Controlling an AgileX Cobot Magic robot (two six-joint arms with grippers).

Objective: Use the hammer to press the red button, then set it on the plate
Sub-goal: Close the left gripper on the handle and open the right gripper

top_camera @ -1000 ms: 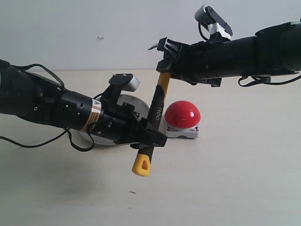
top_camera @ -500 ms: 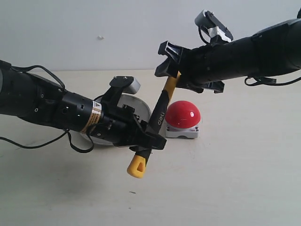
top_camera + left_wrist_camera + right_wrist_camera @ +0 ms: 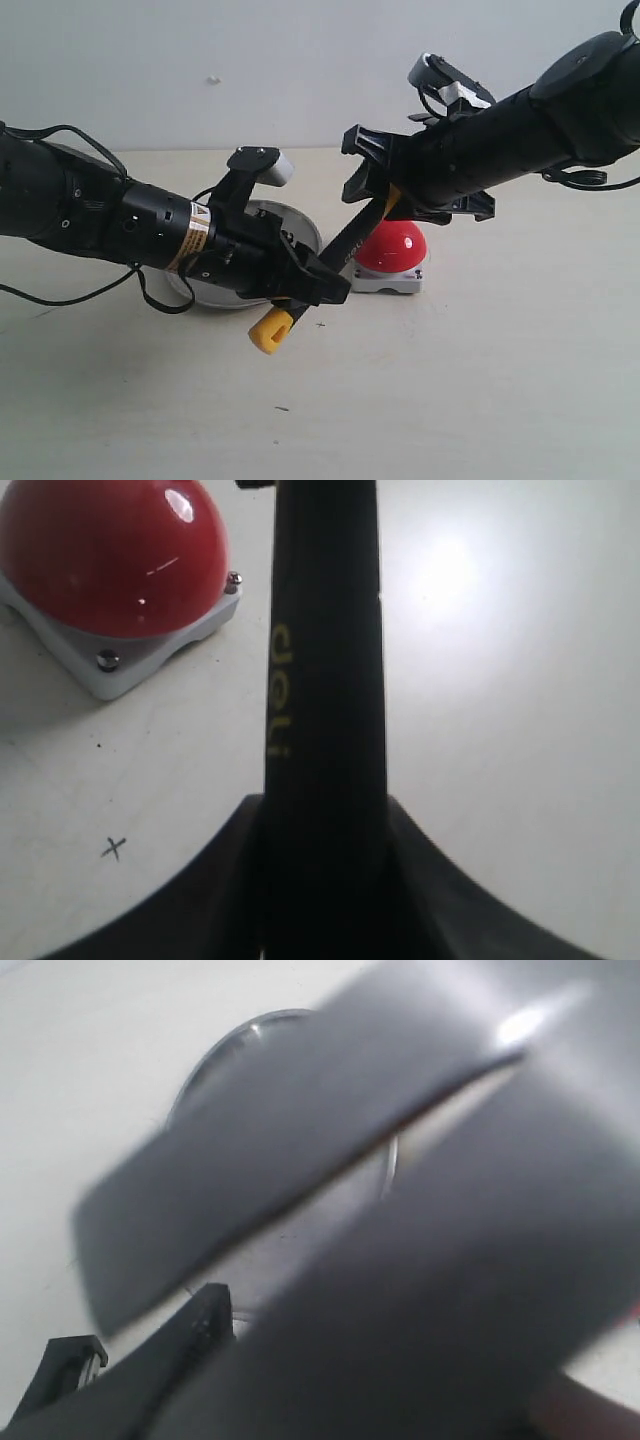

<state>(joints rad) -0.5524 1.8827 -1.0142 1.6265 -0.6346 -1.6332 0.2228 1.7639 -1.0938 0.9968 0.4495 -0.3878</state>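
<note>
The hammer (image 3: 352, 243) slants across the exterior view, its yellow looped end (image 3: 270, 332) low on the left and its head end up on the right. My left gripper (image 3: 318, 285) is shut on the black handle just above the loop. In the left wrist view the lettered handle (image 3: 322, 680) runs up from between that gripper's (image 3: 325, 880) jaws. My right gripper (image 3: 372, 190) is part open round the yellow neck, hiding the head. The blurred grey hammer head (image 3: 450, 1260) fills the right wrist view. The red button (image 3: 395, 245) (image 3: 110, 560) sits just right of the handle. The plate (image 3: 296, 226) (image 3: 250, 1028) lies behind my left arm.
Both black arms cross over the middle of the pale table (image 3: 480, 380). A small pen cross (image 3: 114, 848) marks the tabletop near the button. A plain wall (image 3: 200, 60) closes the back.
The hammer has tipped further over: its head end swung right and down toward the button, its yellow loop rose leftward. The right arm lowered; its gripper turned.
</note>
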